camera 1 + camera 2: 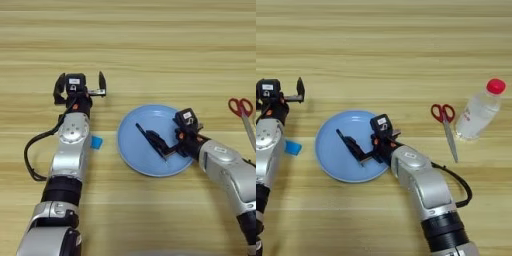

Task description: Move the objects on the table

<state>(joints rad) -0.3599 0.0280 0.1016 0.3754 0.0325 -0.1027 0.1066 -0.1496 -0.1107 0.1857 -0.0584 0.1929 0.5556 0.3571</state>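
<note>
Free room and obstacles on the light wooden tabletop (150, 30):

- Far planks: bare across the full width; you can pass there freely.
- Centre: round light-blue plate (132, 150), with the right gripper (160, 142) and a thin black stick (142, 132) lying over it.
- Left: the left arm lies lengthwise, its left gripper (82, 86) spread wide; a small bright blue rectangular block (96, 143) sits in the narrow gap between arm and plate.
- Right: red-handled scissors (445, 122) just beside a clear plastic bottle with red cap (480, 107).
- Near edge between the arms: open.
</note>
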